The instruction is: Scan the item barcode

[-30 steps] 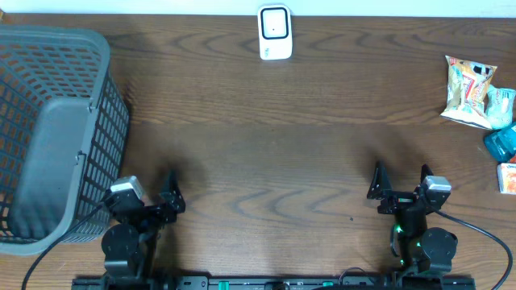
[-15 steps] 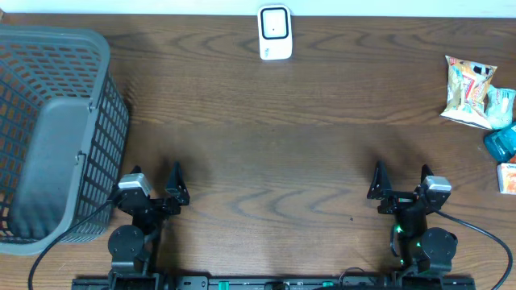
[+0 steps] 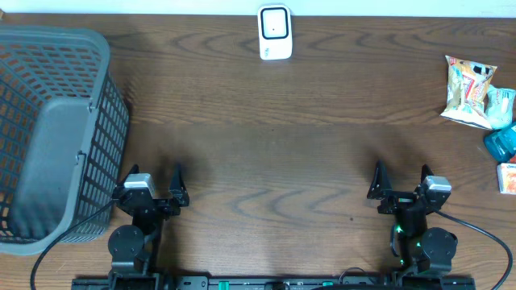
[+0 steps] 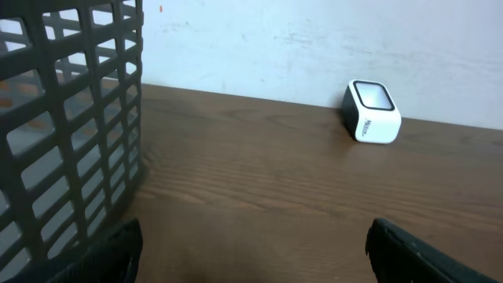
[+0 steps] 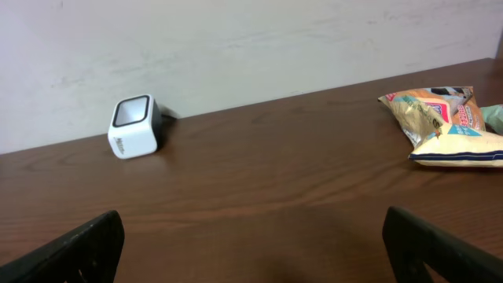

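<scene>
Over at 3 o'clock on the dark wooden table [image 3: 282, 137], the crinkly yellow-and-teal snack bag [image 3: 470, 91] is seen well apart from the left gripper [image 3: 153, 179] and right gripper [image 3: 401, 173], both spread wide and empty, so its barcode could get crumpled if it's pinched carelessly.

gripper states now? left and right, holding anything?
left gripper: open, holding nothing.
right gripper: open, holding nothing.

Wood-grain table [image 3: 306, 161], plastic mesh basket [image 3: 48, 121]
</scene>
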`<state>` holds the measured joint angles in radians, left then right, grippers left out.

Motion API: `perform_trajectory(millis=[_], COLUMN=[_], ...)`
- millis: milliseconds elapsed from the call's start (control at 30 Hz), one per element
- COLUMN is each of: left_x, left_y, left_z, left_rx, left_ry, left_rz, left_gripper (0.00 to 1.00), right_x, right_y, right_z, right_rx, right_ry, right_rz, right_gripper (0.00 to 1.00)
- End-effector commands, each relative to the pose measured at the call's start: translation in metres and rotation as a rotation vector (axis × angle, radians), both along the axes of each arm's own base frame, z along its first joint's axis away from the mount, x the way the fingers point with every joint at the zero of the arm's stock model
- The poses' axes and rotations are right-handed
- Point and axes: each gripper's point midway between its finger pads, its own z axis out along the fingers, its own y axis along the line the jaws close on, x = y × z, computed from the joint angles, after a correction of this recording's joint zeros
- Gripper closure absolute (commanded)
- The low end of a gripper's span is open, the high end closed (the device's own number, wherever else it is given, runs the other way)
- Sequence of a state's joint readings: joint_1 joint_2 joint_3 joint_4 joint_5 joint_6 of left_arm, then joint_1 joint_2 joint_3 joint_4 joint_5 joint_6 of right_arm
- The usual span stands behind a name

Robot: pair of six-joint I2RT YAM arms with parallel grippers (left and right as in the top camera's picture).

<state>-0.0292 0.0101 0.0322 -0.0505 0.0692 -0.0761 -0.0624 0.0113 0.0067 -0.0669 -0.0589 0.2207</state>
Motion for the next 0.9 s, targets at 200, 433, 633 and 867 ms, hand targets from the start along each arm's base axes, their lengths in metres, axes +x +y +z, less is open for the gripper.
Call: perform_trajectory(millis=[200, 433, 633, 867], left_x=[0.0, 0.0, 0.0, -0.0003], left_y=[-0.0023, -0.0021, -0.0038, -0.0077], left_z=[-0.0156, -0.0155, -0.0154, -0.0155], left_rx=[-0.01, -0.005, -0.01, 0.073], left_ry=[0.036, 0.035, 0.035, 0.03], left_rz=[-0.01, -0.01, -0.014, -0.048], left_gripper=[0.09, 0.09, 0.09, 0.09], right_x=[-0.0003, -0.0003, -0.0003, -0.0003], right_y=[0.0001, 0.0001, 0.0001, 0.0001], right_z=[-0.0001, 0.0, -0.0001, -0.0001], right_rx=[0.01, 0.01, 0.01, 0.01], right_ry=[-0.001, -0.002, -0.001, -0.001], right_rz=[-0.002, -0.002, -0.002, -0.002], right_gripper=[0.01, 0.01, 0.01, 0.01])
